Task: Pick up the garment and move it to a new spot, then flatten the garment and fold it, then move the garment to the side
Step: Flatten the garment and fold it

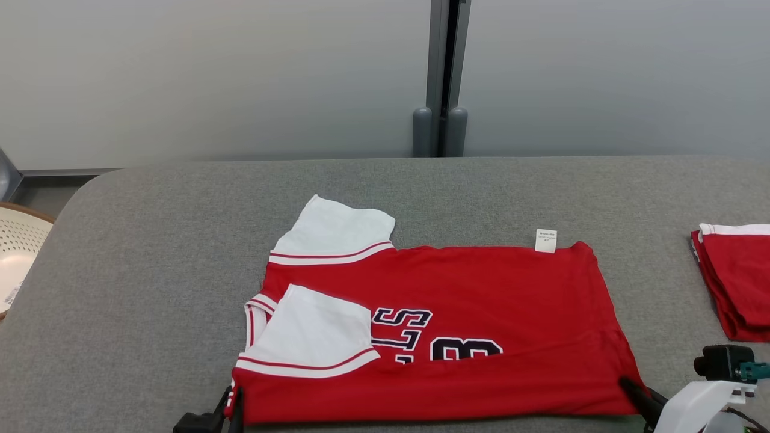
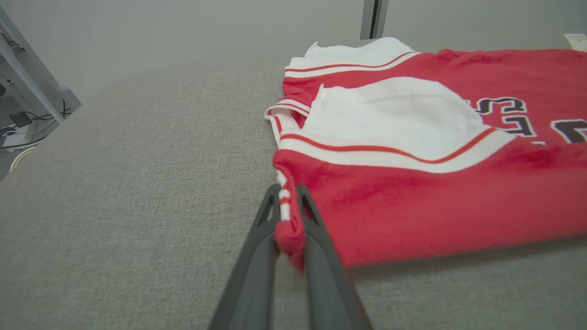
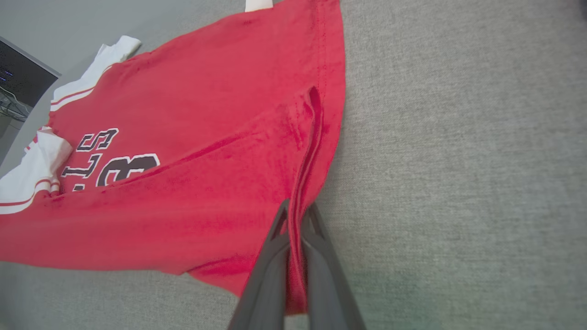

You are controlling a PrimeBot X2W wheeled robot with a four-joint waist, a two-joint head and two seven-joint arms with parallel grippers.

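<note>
The garment (image 1: 469, 300) is a red jersey with white sleeves and dark lettering, lying partly folded in the middle of the grey table (image 1: 150, 288). My left gripper (image 1: 233, 402) is shut on the garment's near left corner; in the left wrist view the garment (image 2: 458, 197) has red and white trim pinched between the left gripper's (image 2: 288, 197) fingers. My right gripper (image 1: 628, 385) is shut on the near right corner. Seen from the right wrist, the hem edge of the garment (image 3: 206, 137) runs up between the right gripper's (image 3: 298, 213) closed fingers.
A second folded red and white garment (image 1: 737, 276) lies at the table's right edge. A pale perforated basket (image 1: 18, 252) stands off the table's left end. A grey wall with a dark post (image 1: 444, 78) rises behind the table.
</note>
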